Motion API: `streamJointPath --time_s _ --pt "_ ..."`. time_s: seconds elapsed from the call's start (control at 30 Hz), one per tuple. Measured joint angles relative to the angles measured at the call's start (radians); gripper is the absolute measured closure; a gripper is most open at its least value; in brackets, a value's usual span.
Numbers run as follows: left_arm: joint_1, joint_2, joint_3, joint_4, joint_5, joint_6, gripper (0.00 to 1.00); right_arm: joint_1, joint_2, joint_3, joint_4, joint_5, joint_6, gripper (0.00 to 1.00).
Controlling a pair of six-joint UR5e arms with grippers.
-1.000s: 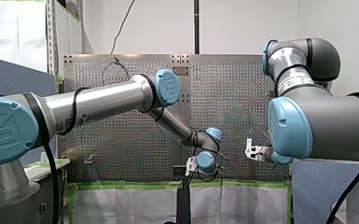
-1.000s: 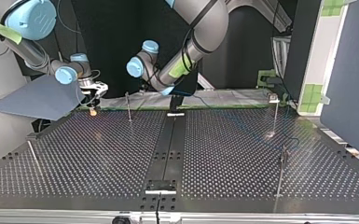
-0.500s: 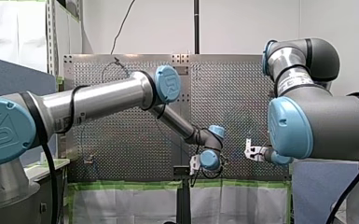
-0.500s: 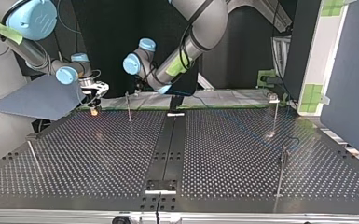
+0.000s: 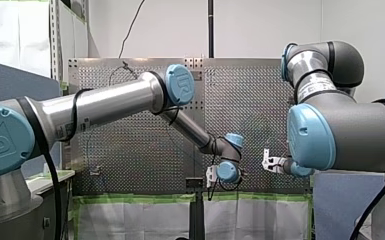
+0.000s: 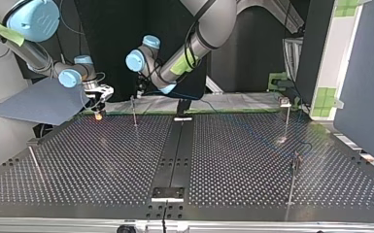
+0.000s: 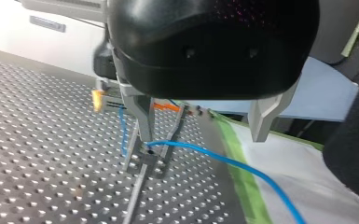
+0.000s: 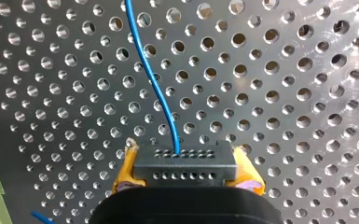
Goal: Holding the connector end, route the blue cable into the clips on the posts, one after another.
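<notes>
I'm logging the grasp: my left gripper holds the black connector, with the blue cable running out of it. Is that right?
No, one thing is off. It is my right gripper that holds the connector, as the right wrist view shows. The blue cable does run out of it.

Front view: behind the arms [image 5: 110, 102], looking over bench [image 5: 260, 100]. Top view: opposite edge, high, facing back. Wrist views: close; all four share bench.
</notes>
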Motion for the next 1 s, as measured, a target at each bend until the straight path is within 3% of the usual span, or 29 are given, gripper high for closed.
streamJointPath --time_s 0.2,0.5,1.0 --pt "-0.004 0.03 -0.055 0.063 0.011 -0.01 0.0 0.002 0.001 0.0 0.0 0.0 0.0 1.0" --pt "-0.013 0.033 -0.068 0.113 0.034 -0.019 0.0 0.004 0.003 0.0 0.001 0.0 -0.001 1.0" --pt "-0.01 0.032 -0.068 0.116 0.048 -0.021 0.0 0.005 0.006 0.0 0.001 0.0 -0.001 1.0"
